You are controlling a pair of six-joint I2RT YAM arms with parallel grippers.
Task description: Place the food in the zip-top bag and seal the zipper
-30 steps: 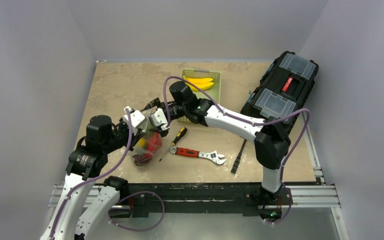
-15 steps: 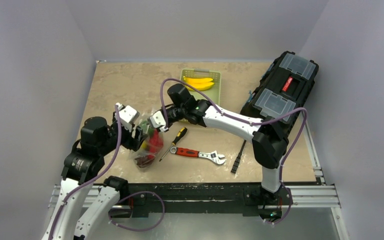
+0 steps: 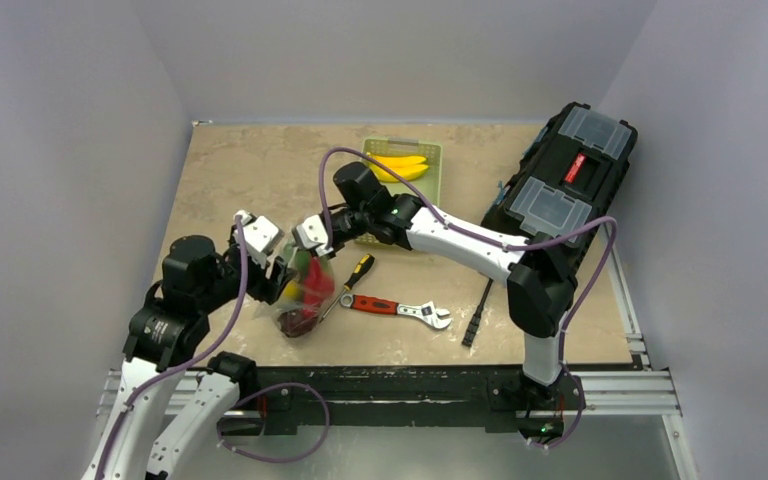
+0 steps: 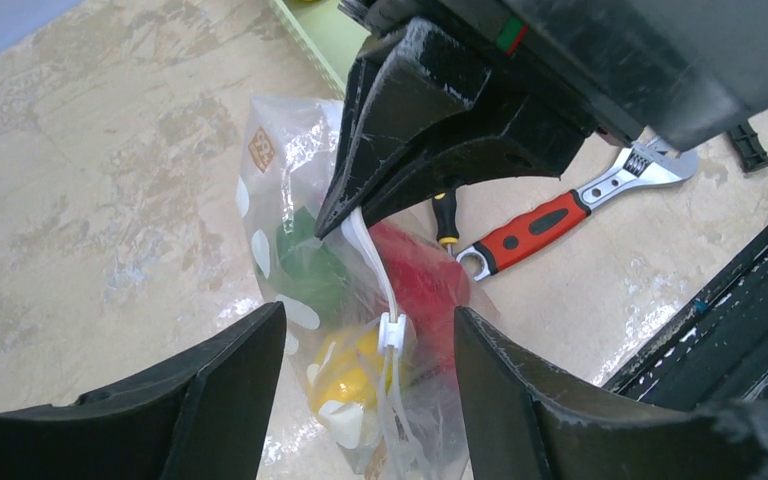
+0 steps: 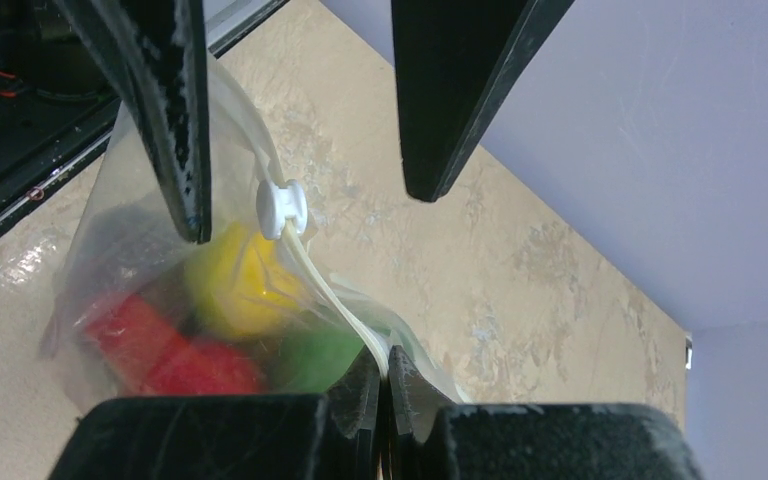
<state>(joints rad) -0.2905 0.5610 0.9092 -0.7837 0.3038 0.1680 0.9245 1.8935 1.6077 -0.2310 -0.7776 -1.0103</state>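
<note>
Two arms are bolted to the black rail [image 3: 390,385]: the left arm [image 3: 172,322] and the right arm [image 3: 460,243] are each made of smooth white tubes joined by fat black round joints, and a thin purple cable [image 3: 322,185] loops along each one. At the end far from the rail, the left end effector [image 4: 368,310] and the right end effector [image 5: 385,370] each have a white block and two black wedge-shaped fingers [image 4: 210,400] with pale scratches. A tiny green light [image 3: 397,213] glows on the right arm's black joint farthest from the rail.
</note>
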